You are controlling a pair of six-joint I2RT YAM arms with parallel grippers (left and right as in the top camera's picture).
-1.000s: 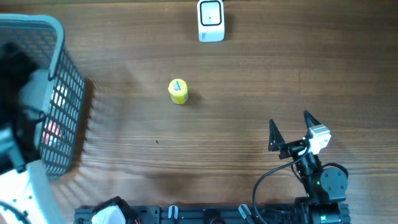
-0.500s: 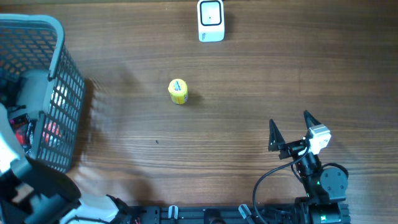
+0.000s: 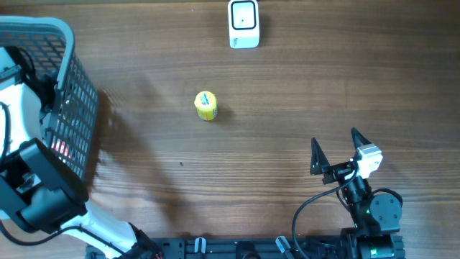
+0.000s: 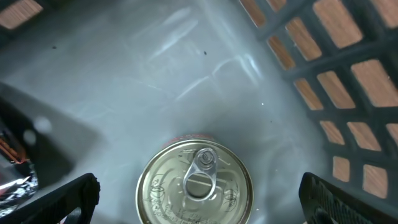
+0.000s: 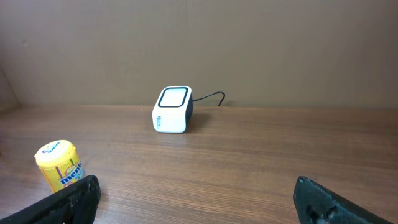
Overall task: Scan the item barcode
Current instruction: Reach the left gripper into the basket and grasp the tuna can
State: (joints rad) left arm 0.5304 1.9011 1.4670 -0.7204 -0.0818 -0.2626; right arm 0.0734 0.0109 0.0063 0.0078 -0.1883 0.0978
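In the left wrist view a silver tin can (image 4: 194,184) with a pull-tab lid stands upright on the grey basket floor. My left gripper (image 4: 199,198) hangs open above it, one dark fingertip (image 4: 65,200) on each side and neither touching the can. A yellow sweets tub (image 3: 205,105) stands on the wooden table, also seen as the yellow tub (image 5: 60,165) in the right wrist view. The white barcode scanner (image 3: 244,24) sits at the far edge, window up. My right gripper (image 3: 336,148) rests open and holds nothing at the near right.
The grey lattice basket (image 3: 68,86) fills the far left, with my left arm (image 3: 32,180) reaching into it. Red packaging shows through its wall. The basket's mesh wall (image 4: 336,74) rises close on the right of the can. The scanner's cable (image 5: 208,98) trails behind it.
My left arm has shifted over the basket and now reaches down inside it. The right arm, tub and scanner have not moved.
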